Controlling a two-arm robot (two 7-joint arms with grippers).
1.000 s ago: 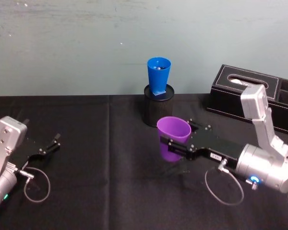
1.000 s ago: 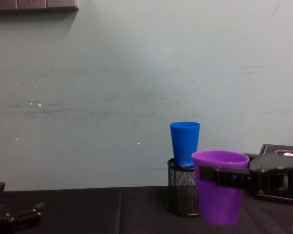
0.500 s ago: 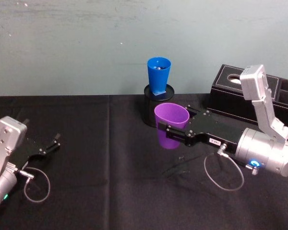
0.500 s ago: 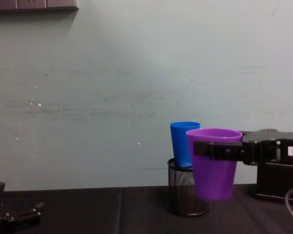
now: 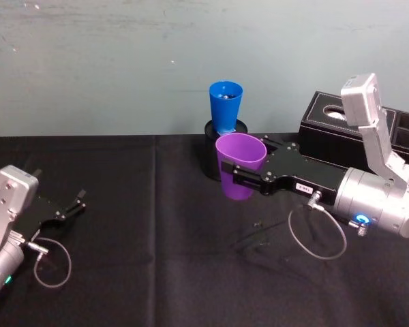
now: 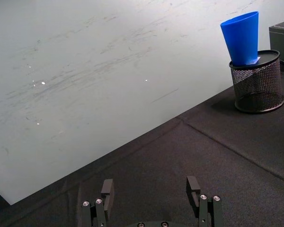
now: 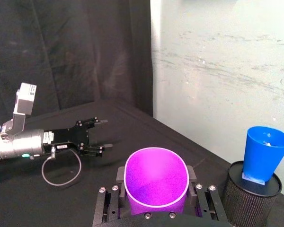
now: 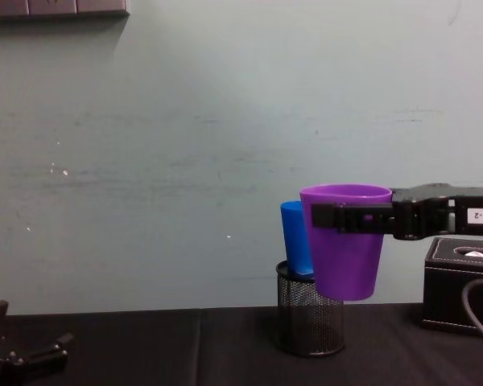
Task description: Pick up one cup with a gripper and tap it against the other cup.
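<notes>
At blue cup's 6 o'clock, ease your right gripper, clamping purple cup, gently to 12; left gripper idles at 8

The purple cup at centre and the blue cup above it look like smooth, faintly glossy plastic. The holder is black wire mesh. The tablecloth is matt black fabric. The box at upper right is possibly stitched leather.

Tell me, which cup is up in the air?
The purple cup, clamped in the right gripper above the table. The blue cup stands on the black mesh holder. The left gripper sits idle.
</notes>
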